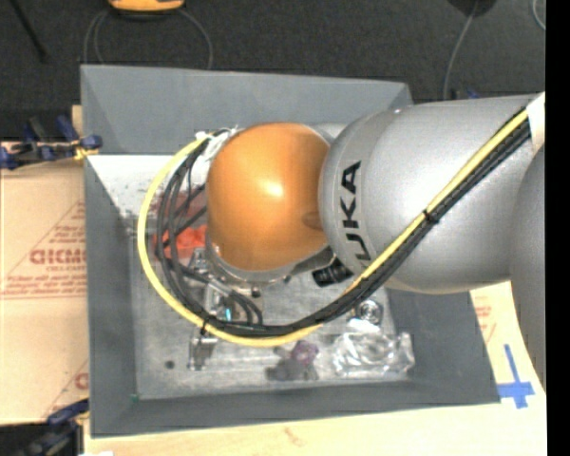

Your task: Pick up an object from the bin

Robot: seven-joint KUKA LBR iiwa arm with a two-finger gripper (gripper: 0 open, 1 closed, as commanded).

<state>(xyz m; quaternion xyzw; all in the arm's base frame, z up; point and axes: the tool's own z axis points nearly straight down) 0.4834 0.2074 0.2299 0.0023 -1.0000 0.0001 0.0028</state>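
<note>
My gripper (202, 348) reaches down under the orange wrist cover to the bin floor at the front left. A red thing (184, 241) lies behind it at the left, half hidden by cables. To its right, near the front wall, sit a small purple thing (305, 352) and a dark grey piece (283, 373). Further right lies a crumpled clear plastic thing (372, 351). Nothing shows in the gripper.
The arm and its orange cover hang over most of the bin's middle and back and hide what lies there. Black and yellow cables loop round the wrist on the left. Bare bin floor shows at the front left corner.
</note>
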